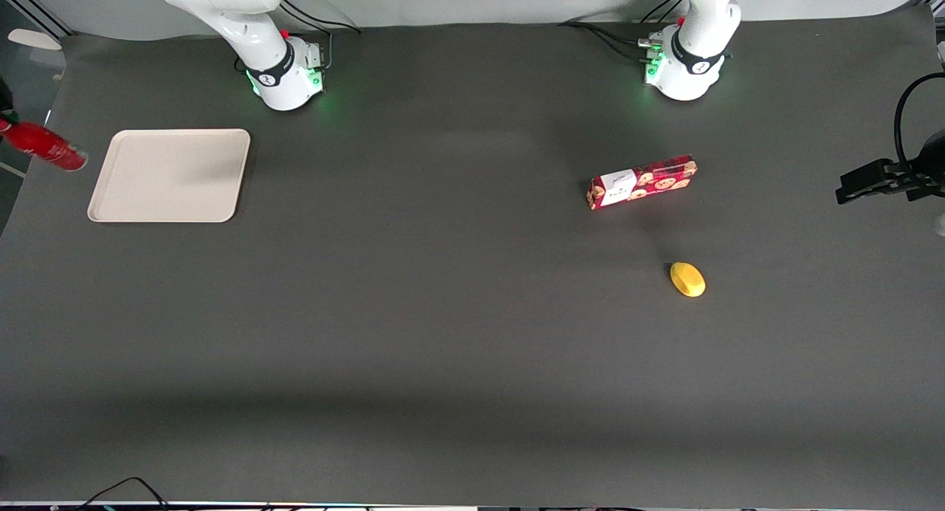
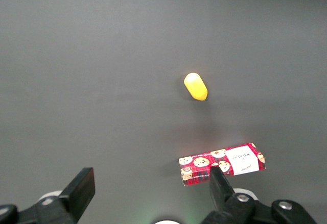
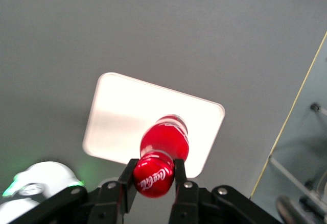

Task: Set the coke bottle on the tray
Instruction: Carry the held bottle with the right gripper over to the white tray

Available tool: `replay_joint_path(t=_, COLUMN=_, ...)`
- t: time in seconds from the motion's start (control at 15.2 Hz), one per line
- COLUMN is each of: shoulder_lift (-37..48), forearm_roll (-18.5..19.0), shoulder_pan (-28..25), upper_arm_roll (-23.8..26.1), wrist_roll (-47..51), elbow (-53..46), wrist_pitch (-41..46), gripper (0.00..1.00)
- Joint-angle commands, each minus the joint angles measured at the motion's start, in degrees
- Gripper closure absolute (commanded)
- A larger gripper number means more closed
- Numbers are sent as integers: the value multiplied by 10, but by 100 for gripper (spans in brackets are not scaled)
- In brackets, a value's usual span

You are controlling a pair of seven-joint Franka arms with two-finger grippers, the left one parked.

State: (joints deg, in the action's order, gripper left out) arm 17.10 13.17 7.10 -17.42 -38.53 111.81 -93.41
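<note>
The coke bottle is red with a red cap and hangs tilted in the air at the working arm's end of the table, beside the tray. The beige tray lies flat on the dark table near the working arm's base. In the right wrist view my gripper is shut on the bottle at its cap end, one finger on each side, and the tray lies below it. In the front view only the bottle shows at the frame's edge; the gripper is out of frame.
A long red cookie box and a yellow lemon-like object lie toward the parked arm's end of the table; the lemon is nearer the front camera. Both show in the left wrist view. The table edge runs close beside the tray.
</note>
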Motion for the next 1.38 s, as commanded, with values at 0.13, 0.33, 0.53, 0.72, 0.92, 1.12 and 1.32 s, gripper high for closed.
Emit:
replay_joint_path(t=0.13, shoulder_lift=-26, forearm_roll=-1, shoulder_pan=-6, upper_arm_roll=-111, wrist_roll=-119, elbow=101, wrist_pitch=-183, gripper=100)
replay_joint_path(t=0.33, shoulder_lift=-42, forearm_roll=-8, shoulder_pan=-7, upper_arm_roll=-147, wrist_roll=-149, elbow=138, wrist_pitch=-255, gripper=100)
replay_joint_path(t=0.53, shoulder_lift=-106, forearm_roll=-88, shoulder_pan=-2, upper_arm_roll=-187, wrist_roll=-238, elbow=143, wrist_pitch=-305, gripper=100)
replay_joint_path(t=0.72, shoulder_lift=-137, forearm_roll=-119, shoulder_pan=2, upper_arm_roll=-210, wrist_roll=-275, elbow=144, wrist_pitch=-321, gripper=100)
replay_joint_path(t=0.92, shoulder_lift=-149, forearm_roll=-143, shoulder_pan=10, upper_arm_roll=-224, wrist_roll=-314, elbow=158, wrist_pitch=-342, gripper=100)
replay_joint_path(t=1.12, shoulder_lift=-167, forearm_roll=-164, shoulder_pan=16, upper_arm_roll=-225, wrist_roll=-336, elbow=162, wrist_pitch=-355, gripper=100)
replay_joint_path(t=1.32, shoulder_lift=-194, forearm_roll=-207, shoulder_pan=20, upper_arm_roll=-226, wrist_roll=-368, elbow=162, wrist_pitch=-360, gripper=100)
